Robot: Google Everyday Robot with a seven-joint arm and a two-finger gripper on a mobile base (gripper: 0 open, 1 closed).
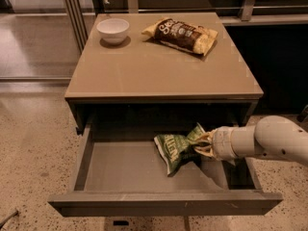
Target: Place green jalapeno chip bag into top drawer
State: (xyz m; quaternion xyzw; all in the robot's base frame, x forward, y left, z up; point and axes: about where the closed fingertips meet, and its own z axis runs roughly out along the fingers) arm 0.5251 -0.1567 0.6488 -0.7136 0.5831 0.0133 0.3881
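Note:
The green jalapeno chip bag (174,148) lies inside the open top drawer (120,170), right of its middle, with its lower end on the grey floor. My gripper (204,143) reaches in from the right, over the drawer's right side, and is shut on the bag's upper right corner. The white arm extends to the right edge of the view.
On the tan table top (159,66) stand a white bowl (113,30) at the back left and a dark brown and yellow chip bag (182,34) at the back right. The drawer front (163,207) sticks out toward the camera. Speckled floor lies on the left.

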